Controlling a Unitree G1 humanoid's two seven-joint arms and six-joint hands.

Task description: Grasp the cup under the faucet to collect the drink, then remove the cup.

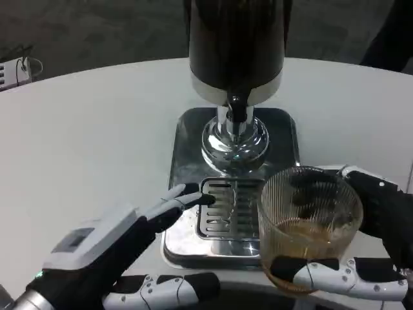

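One cup [310, 223]: clear ribbed glass, upright, amber drink filling roughly its lower third; it sits inside the curl of the right fingers, off the right edge of the drip grille.
Right hand [361, 252]: wrapped around the cup; a white-and-black finger [322, 274] crosses the near base of the glass, dark fingers show through the far wall, and the rest of the hand lies just right of the cup.
Left hand [122, 252]: holds nothing, fingers spread apart; upper fingertip [193, 194] reaches to the left rim of the drip tray, lower finger [168, 289] lies along the tray's near edge.
Drip tray [184, 161]: polished steel, slotted grille [226, 206] between the left fingertip and the cup.
Faucet [237, 111]: dark spout below the dispenser body [235, 39], beyond both sets of fingers; chrome base directly under it.
Table [90, 135]: white, bearing the tray.
Cup against faucet: well forward and right of the spout, not beneath it.
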